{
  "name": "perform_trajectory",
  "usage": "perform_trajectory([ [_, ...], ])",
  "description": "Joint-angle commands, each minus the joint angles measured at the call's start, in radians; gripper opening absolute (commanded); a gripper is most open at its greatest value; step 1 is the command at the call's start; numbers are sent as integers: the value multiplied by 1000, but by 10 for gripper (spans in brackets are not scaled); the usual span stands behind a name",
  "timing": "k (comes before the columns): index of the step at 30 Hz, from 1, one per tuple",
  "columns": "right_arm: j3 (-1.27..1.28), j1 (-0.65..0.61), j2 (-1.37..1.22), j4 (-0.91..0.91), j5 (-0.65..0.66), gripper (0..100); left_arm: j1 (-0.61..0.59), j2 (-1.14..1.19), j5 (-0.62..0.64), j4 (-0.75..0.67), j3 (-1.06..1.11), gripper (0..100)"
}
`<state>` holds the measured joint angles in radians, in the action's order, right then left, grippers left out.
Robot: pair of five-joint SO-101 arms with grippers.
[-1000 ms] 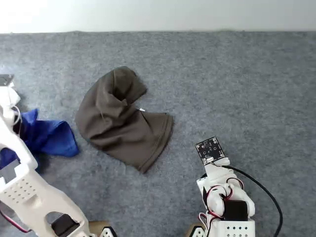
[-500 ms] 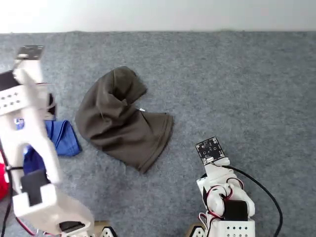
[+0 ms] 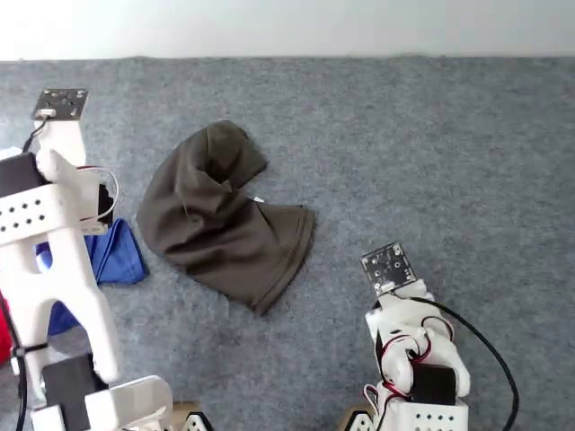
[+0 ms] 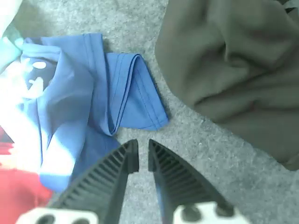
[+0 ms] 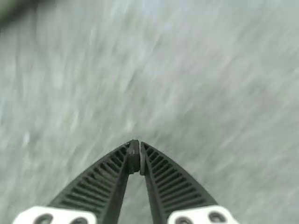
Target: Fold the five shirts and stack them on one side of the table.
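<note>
Your left gripper (image 4: 139, 157) hangs over grey mat (image 3: 431, 144), just beside hem of blue shirt (image 4: 98, 93). Jaws parted by narrow slit, grasping nothing. Blue shirt lies bunched at table's left side (folds loose, not flat), red cloth (image 4: 14, 200) against it. Brown shirt (image 3: 220, 215) lies rumpled mid-table, near blue shirt but apart. Your right gripper (image 5: 135, 158) sits over bare mat, jaws clenched tip to tip, empty.
</note>
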<state>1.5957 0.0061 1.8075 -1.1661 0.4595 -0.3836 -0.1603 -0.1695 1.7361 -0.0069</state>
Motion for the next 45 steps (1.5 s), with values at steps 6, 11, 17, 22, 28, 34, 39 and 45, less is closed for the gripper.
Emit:
perform_trajectory([
  [6, -390, -140, -332, -8, -15, 18, -9, -81, 9, 17, 61, 58],
  [11, -773, -165, -832, -76, -141, 23, -8, -80, 12, 17, 64, 58],
  [17, -1232, -240, -1397, -271, -258, 22, -9, -80, 12, 17, 65, 58],
  [22, -1542, -294, -1702, -320, -374, 22, -9, -81, 12, 17, 65, 58],
  [28, -1784, -384, -1975, -314, -473, 87, -11, -81, 12, 17, 65, 58],
  [34, -1952, -449, -2199, -314, -508, 284, -11, -81, 12, 17, 65, 58],
  [39, -2110, -447, -2370, -314, -505, 284, -11, -80, 12, 17, 65, 58],
  [45, -2295, -449, -2551, -314, -505, 284, -11, -75, 9, 17, 67, 58],
])
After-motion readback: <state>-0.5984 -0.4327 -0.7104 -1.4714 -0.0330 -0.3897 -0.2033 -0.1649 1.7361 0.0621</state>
